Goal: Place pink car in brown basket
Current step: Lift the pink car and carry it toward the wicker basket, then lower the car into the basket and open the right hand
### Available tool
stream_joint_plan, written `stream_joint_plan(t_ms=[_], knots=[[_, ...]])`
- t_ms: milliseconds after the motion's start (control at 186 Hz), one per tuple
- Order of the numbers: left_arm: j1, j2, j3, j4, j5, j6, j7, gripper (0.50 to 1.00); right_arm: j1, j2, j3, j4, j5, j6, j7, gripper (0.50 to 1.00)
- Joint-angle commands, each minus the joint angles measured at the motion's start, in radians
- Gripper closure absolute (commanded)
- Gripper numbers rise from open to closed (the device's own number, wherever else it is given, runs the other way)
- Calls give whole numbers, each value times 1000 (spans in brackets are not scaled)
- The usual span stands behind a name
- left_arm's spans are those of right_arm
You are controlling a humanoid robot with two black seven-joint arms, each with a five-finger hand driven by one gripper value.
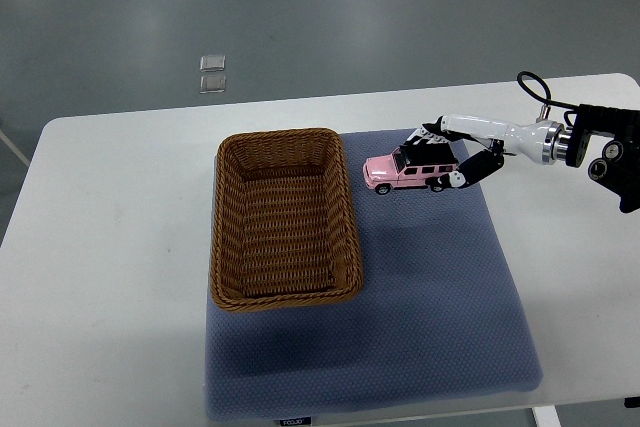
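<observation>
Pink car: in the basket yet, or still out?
Out. The pink car sits in the right hand, just right of the brown basket, whose inside shows only bare weave.

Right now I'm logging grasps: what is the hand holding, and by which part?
The right hand holds the pink car by its rear end, fingers over the roof and side.

White table (120, 247), grey floor (330, 17), blue mat (430, 307)
</observation>
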State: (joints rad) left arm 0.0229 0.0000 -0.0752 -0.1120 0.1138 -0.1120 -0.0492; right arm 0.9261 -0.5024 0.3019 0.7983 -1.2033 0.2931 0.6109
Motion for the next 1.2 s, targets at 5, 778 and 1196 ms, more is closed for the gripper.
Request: stream_joint_plan(t_ms=[5,778,1196], knots=[[0,0,0,0,0,0,0,500,20,38,0,2,7,-5,0,1000],[0,0,0,0,0,0,0,500,122,450,-47,-133,-16,-37,-209,1000],[0,0,0,0,0,0,0,500,82,433,-33,-130,5,-52,-210,621]])
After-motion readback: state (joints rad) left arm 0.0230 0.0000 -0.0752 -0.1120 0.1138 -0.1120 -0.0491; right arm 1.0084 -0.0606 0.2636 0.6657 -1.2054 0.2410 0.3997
